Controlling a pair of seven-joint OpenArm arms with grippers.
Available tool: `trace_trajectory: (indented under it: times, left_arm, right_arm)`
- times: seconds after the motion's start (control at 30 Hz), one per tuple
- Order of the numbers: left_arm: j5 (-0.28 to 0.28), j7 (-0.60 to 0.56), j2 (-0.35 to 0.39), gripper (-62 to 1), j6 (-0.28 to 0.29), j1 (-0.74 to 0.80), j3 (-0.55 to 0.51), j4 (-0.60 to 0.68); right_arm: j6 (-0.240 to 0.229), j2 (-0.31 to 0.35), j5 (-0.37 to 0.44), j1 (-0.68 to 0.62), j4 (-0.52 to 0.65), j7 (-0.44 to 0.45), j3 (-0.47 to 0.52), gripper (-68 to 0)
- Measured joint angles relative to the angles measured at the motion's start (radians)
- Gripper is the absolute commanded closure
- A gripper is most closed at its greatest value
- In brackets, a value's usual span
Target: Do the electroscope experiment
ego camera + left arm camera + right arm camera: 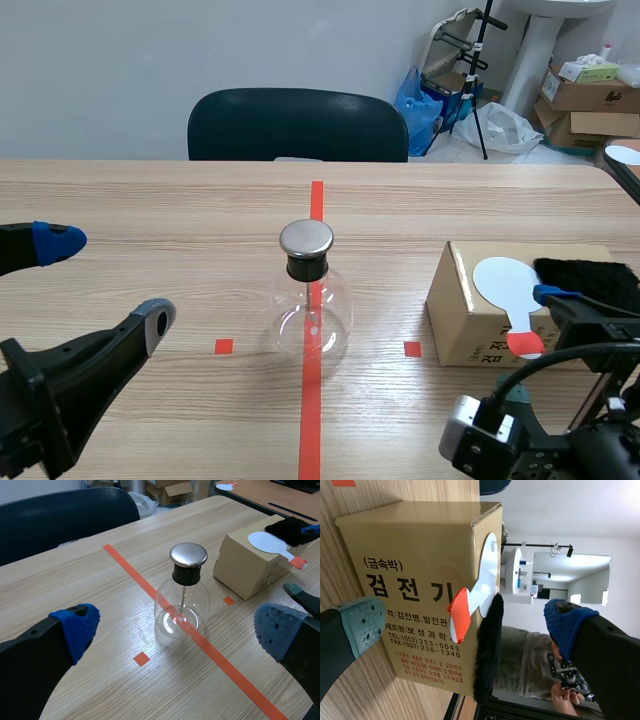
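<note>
A clear glass flask electroscope (311,305) with a round metal cap (306,238) stands on the red centre tape. To its right is a cardboard box (475,320); on its top lie a white paddle with a red handle tip (505,285) and a black fur cloth (590,280). My left gripper (105,282) is open at the table's left, well apart from the flask. In the left wrist view the flask (182,605) stands ahead between the fingers. My right gripper (465,625) is open and turned on its side in front of the box (415,570), near the paddle handle (460,615) and fur (487,650).
A dark chair (298,125) stands behind the table's far edge. Cardboard boxes (590,95), a tripod and bags fill the back right. A second table's corner (625,160) shows at the right. A person's hands (560,687) appear beyond the box in the right wrist view.
</note>
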State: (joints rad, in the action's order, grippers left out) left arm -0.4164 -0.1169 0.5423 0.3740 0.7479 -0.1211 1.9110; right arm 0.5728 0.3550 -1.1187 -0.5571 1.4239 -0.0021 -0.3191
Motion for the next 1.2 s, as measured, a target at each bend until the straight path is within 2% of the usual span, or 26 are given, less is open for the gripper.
trace_trajectory:
  times: [0.33, 0.4, 0.57, 0.77, 0.87, 1.13, 1.2]
  left_arm:
    - [0.000, 0.000, 0.000, -62.3, 0.000, 0.000, 0.000, 0.000]
    - [0.000, 0.000, 0.000, -62.3, 0.000, 0.000, 0.000, 0.000]
    - [0.000, 0.000, 0.000, -62.3, 0.000, 0.000, 0.000, 0.000]
    - [0.000, 0.000, 0.000, -62.3, 0.000, 0.000, 0.000, 0.000]
    - [0.000, 0.000, 0.000, -62.3, 0.000, 0.000, 0.000, 0.000]
    - [0.000, 0.000, 0.000, -62.3, 0.000, 0.000, 0.000, 0.000]
    - [0.000, 0.000, 0.000, -62.3, 0.000, 0.000, 0.000, 0.000]
  right_arm:
    - [0.000, 0.000, 0.000, 0.000, 0.000, 0.000, 0.000, -67.9]
    - [0.000, 0.000, 0.000, 0.000, 0.000, 0.000, 0.000, -61.5]
    - [0.000, 0.000, -0.001, 0.000, 0.000, 0.000, 0.000, -38.2]
    - [0.000, 0.000, -0.003, 0.000, 0.000, 0.000, 0.000, -33.3]
    - [0.000, 0.000, -0.004, 0.000, 0.000, 0.000, 0.000, -25.8]
    - [0.000, 0.000, -0.004, 0.000, 0.000, 0.000, 0.000, -0.4]
    - [0.011, 0.000, -0.005, 0.000, 0.000, 0.000, 0.000, -0.8]
